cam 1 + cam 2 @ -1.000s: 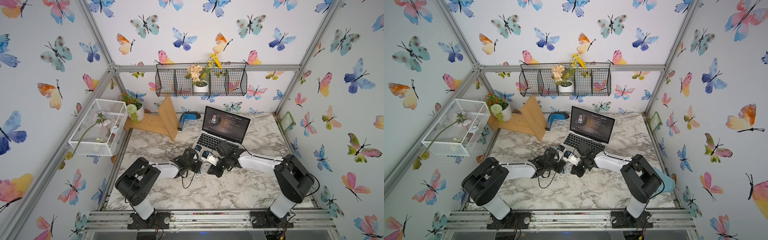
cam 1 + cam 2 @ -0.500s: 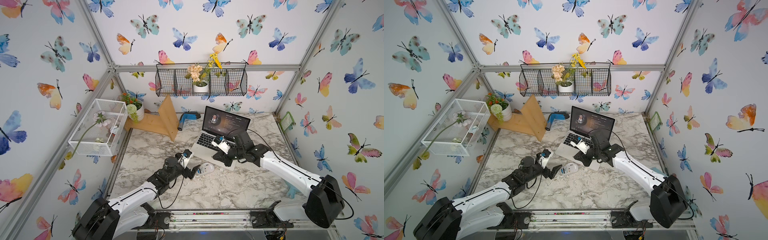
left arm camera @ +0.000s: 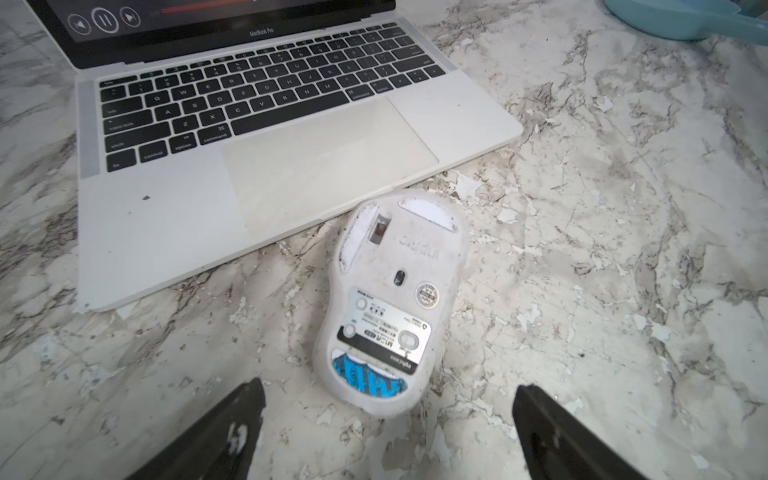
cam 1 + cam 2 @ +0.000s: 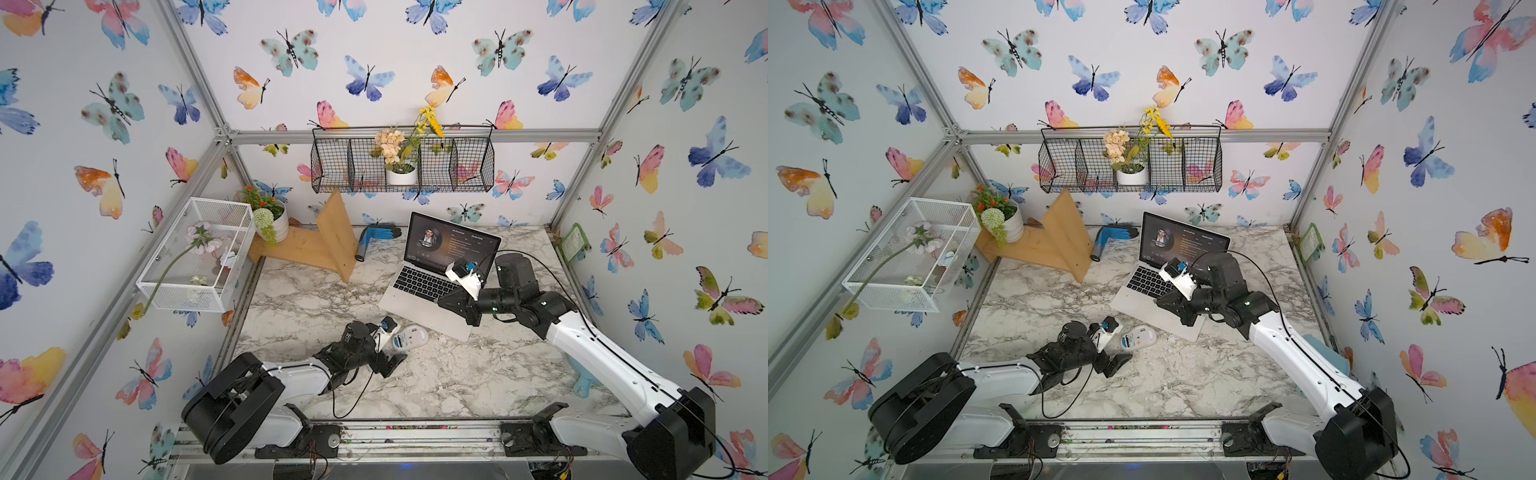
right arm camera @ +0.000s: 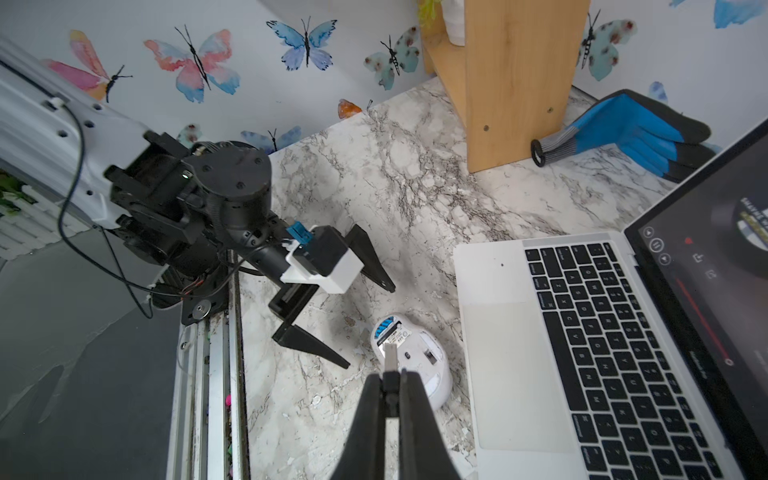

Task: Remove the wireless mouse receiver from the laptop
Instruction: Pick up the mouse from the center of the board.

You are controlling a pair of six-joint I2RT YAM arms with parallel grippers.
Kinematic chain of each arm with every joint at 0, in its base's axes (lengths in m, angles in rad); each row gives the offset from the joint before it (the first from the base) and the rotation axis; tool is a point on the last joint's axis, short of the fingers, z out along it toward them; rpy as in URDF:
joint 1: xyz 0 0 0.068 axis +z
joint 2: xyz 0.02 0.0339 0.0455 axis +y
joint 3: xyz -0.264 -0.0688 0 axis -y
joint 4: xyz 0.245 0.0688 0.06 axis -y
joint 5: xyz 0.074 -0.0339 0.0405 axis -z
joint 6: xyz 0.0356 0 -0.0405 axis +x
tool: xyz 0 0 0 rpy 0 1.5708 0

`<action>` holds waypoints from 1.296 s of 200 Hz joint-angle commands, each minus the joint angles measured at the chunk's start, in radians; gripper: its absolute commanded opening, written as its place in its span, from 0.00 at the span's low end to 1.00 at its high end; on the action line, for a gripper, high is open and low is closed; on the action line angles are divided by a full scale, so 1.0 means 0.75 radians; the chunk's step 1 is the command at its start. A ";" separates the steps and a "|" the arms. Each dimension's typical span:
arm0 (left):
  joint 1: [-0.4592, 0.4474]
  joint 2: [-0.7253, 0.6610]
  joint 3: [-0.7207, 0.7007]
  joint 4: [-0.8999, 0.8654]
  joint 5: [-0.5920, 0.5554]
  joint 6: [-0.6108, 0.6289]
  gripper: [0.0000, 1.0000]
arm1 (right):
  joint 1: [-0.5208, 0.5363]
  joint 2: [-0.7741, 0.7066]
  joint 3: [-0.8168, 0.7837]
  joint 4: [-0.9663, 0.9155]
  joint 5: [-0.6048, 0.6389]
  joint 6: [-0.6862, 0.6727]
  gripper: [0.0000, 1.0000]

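Right wrist view: one wireless mouse receiver (image 5: pixel 390 356), a small silver plug, juts from between the tips of the right gripper (image 5: pixel 390 384), whose jaws are pinched narrow around it. Its rear part is hidden between the fingers, and it touches no edge of the one laptop (image 5: pixel 498 365). The laptop stands open on the marble table (image 5: pixel 415 174) with its screen lit; its far side is cut off here, and its ports cannot be made out in any view. In both top views the receiver is too small to find. One white mouse (image 3: pixel 386 299) lies belly-up just beside the laptop's front edge, showing a label, a blue sticker and a small recess. The left gripper (image 3: pixel 388 392) sits just short of the mouse with its two fingers spread wide and nothing between them. Further back are one blue-and-black work glove (image 5: pixel 631 129), one wooden stand (image 5: pixel 515 83) and two flower pots (image 4: pixel 401 174) (image 4: pixel 276 224). A pale blue object (image 3: pixel 681 20) is cut off at the frame edge and cannot be identified.
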 commanded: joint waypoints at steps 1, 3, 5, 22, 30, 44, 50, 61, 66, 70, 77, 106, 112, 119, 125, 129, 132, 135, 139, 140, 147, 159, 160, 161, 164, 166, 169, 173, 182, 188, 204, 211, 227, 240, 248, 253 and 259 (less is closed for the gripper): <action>-0.007 0.094 0.010 0.184 -0.061 -0.026 0.99 | -0.009 -0.045 -0.018 0.082 -0.146 0.004 0.02; -0.009 0.100 0.009 0.198 -0.070 -0.030 0.99 | -0.009 -0.046 -0.018 0.085 -0.151 0.003 0.02; -0.009 0.112 0.010 0.208 -0.075 -0.031 0.99 | -0.009 -0.047 -0.018 0.087 -0.158 0.003 0.02; -0.007 0.192 0.043 0.247 -0.074 -0.027 0.99 | -0.009 -0.060 -0.014 0.095 -0.215 -0.015 0.02; -0.007 0.232 0.069 0.248 -0.074 -0.014 0.99 | -0.009 -0.072 -0.012 0.095 -0.250 -0.032 0.02; -0.007 0.293 0.106 0.251 -0.060 0.009 0.99 | -0.011 -0.102 -0.017 0.116 -0.298 -0.042 0.02; -0.007 0.316 0.118 0.255 -0.048 0.019 0.99 | -0.011 -0.112 -0.020 0.130 -0.312 -0.035 0.02; -0.007 0.353 0.145 0.256 -0.027 0.034 0.99 | -0.013 -0.118 -0.012 0.124 -0.318 -0.045 0.02; -0.007 0.370 0.155 0.255 -0.017 0.042 0.99 | -0.014 -0.116 -0.010 0.118 -0.313 -0.049 0.02; -0.007 0.381 0.164 0.252 -0.011 0.049 0.99 | -0.015 -0.113 -0.008 0.112 -0.311 -0.052 0.02; -0.007 0.396 0.175 0.255 0.000 0.064 0.99 | -0.017 -0.107 0.002 0.095 -0.308 -0.063 0.02; -0.007 0.442 0.183 0.292 0.071 0.116 0.97 | -0.022 -0.114 -0.001 0.111 -0.333 -0.066 0.02; -0.007 0.455 0.185 0.292 0.087 0.127 0.94 | -0.023 -0.117 -0.006 0.126 -0.336 -0.060 0.02; -0.007 0.468 0.189 0.289 0.102 0.145 0.91 | -0.025 -0.117 -0.011 0.137 -0.343 -0.059 0.02; -0.007 0.477 0.192 0.284 0.110 0.159 0.89 | -0.025 -0.117 -0.011 0.144 -0.348 -0.056 0.02; -0.007 0.480 0.191 0.283 0.110 0.164 0.88 | -0.025 -0.116 -0.010 0.146 -0.349 -0.054 0.02; -0.007 0.482 0.190 0.284 0.110 0.167 0.86 | -0.025 -0.115 -0.011 0.146 -0.351 -0.054 0.02; -0.005 0.484 0.190 0.288 0.108 0.170 0.85 | -0.025 -0.113 -0.009 0.145 -0.353 -0.054 0.02; -0.004 0.487 0.188 0.287 0.109 0.173 0.84 | -0.027 -0.111 -0.009 0.143 -0.355 -0.054 0.02; -0.003 0.487 0.188 0.287 0.109 0.174 0.84 | -0.027 -0.110 -0.008 0.143 -0.355 -0.054 0.02; 0.001 0.491 0.190 0.285 0.111 0.180 0.82 | -0.027 -0.108 -0.008 0.144 -0.358 -0.050 0.02; 0.005 0.493 0.188 0.277 0.109 0.175 0.78 | -0.027 -0.107 -0.011 0.148 -0.364 -0.046 0.02; 0.005 0.492 0.188 0.276 0.108 0.175 0.78 | -0.027 -0.107 -0.011 0.148 -0.364 -0.046 0.02; 0.006 0.492 0.188 0.276 0.107 0.174 0.77 | -0.027 -0.108 -0.010 0.147 -0.365 -0.046 0.02; 0.007 0.492 0.185 0.276 0.098 0.170 0.77 | -0.027 -0.108 -0.010 0.147 -0.366 -0.045 0.02; 0.007 0.491 0.183 0.275 0.094 0.167 0.76 | -0.027 -0.107 -0.010 0.147 -0.366 -0.044 0.02; 0.007 0.490 0.179 0.280 0.083 0.164 0.75 | -0.027 -0.110 -0.010 0.147 -0.364 -0.043 0.02; 0.007 0.489 0.170 0.289 0.065 0.158 0.74 | -0.027 -0.112 -0.010 0.148 -0.365 -0.042 0.02; 0.008 0.489 0.153 0.317 0.023 0.139 0.74 | -0.028 -0.114 -0.010 0.146 -0.366 -0.044 0.02; 0.011 0.489 0.144 0.331 0.014 0.131 0.74 | -0.029 -0.116 -0.010 0.147 -0.366 -0.042 0.02; 0.014 0.488 0.145 0.326 0.013 0.128 0.66 | -0.029 -0.112 -0.011 0.144 -0.365 -0.042 0.02; 0.016 0.482 0.149 0.319 0.009 0.122 0.62 | -0.029 -0.111 -0.013 0.143 -0.369 -0.041 0.02; 0.016 0.457 0.132 0.340 0.011 0.114 0.55 | -0.029 -0.106 -0.024 0.147 -0.369 -0.043 0.02; 0.016 0.424 0.119 0.350 0.009 0.115 0.55 | -0.029 -0.106 -0.038 0.159 -0.360 -0.043 0.02; 0.016 0.400 0.114 0.341 0.009 0.123 0.55 | -0.028 -0.106 -0.049 0.169 -0.348 -0.042 0.02; 0.016 0.381 0.115 0.326 0.009 0.123 0.55 | -0.030 -0.104 -0.054 0.174 -0.337 -0.042 0.02; 0.017 0.357 0.121 0.301 0.011 0.126 0.51 | -0.031 -0.101 -0.059 0.177 -0.327 -0.042 0.02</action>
